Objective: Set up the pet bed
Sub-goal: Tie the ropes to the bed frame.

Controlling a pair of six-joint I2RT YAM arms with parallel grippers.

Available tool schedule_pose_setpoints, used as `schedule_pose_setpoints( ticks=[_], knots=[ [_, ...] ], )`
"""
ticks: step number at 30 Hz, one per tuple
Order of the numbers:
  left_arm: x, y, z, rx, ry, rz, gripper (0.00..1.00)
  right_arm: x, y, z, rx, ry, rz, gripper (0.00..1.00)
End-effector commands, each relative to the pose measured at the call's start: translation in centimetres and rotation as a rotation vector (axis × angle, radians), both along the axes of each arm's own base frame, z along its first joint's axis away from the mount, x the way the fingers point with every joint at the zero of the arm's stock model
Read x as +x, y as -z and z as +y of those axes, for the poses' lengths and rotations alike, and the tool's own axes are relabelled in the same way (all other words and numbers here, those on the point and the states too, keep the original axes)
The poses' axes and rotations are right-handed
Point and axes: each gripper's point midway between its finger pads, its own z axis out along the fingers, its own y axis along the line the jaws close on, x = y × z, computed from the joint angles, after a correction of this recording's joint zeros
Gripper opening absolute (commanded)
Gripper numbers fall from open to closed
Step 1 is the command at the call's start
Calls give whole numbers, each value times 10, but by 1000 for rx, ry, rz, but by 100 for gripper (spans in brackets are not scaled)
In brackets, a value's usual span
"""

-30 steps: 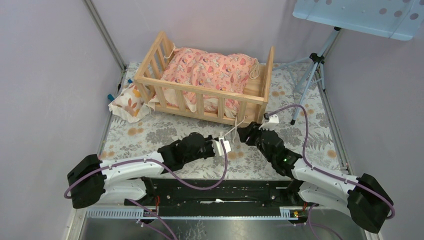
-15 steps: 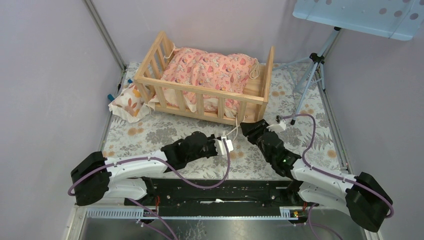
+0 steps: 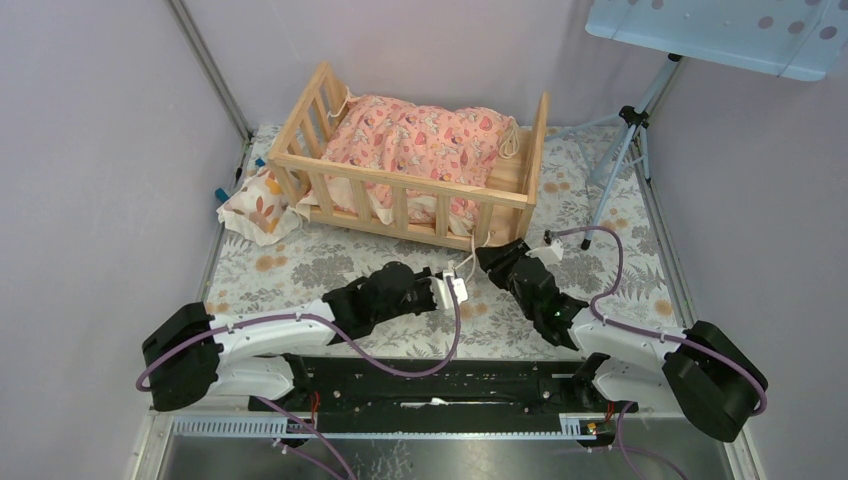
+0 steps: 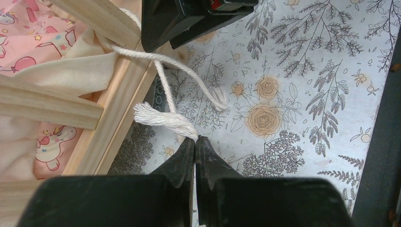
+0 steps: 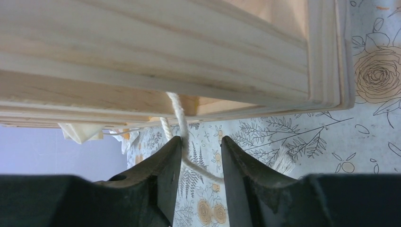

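The pet bed [image 3: 400, 190], a light wooden slatted frame, stands at the back of the floral mat with a pink patterned cushion [image 3: 420, 135] lying in it. A white cord [image 3: 470, 255] hangs from its near right corner. My left gripper [image 4: 195, 139] is shut, pinching the cord [image 4: 163, 120] by its frayed end just in front of the frame [image 4: 118, 104]. My right gripper [image 5: 201, 139] sits under that corner [image 5: 265, 71] with its jaws apart. One cord strand [image 5: 179, 118] runs between them, lying against the left finger.
A small cream pillow with orange leaves [image 3: 255, 205] lies on the mat left of the bed. A tripod [image 3: 625, 150] stands at the back right under a light-blue panel [image 3: 720, 30]. Purple walls close in on three sides.
My right gripper has stayed at the bed's near right corner and its jaws have narrowed around a cord strand. The left gripper has stayed shut, almost in place.
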Motion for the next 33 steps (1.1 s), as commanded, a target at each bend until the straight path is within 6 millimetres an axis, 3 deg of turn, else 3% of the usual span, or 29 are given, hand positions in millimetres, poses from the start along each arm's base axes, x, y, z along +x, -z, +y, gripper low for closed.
schedule_pose_setpoints(
  ticks=[1, 9, 15, 17, 21, 33],
  knots=[
    [5, -34, -20, -94, 28, -49, 0, 13, -21, 3, 85, 26, -43, 38],
    [4, -33, -25, -94, 45, -48, 0, 14, -16, -9, 23, 38, -61, 19],
    [5, -35, -28, -89, 58, -52, 0, 11, -16, -14, -2, 32, -77, 11],
    [6, -36, -30, -84, 60, -54, 0, 11, -16, -16, -15, 32, -81, 12],
    [6, -35, -31, -77, 61, -49, 0, 11, -17, -18, -11, 37, -83, 28],
    [6, -35, -33, -92, 57, -40, 0, 16, -13, -1, 7, -18, -73, 32]
  ],
)
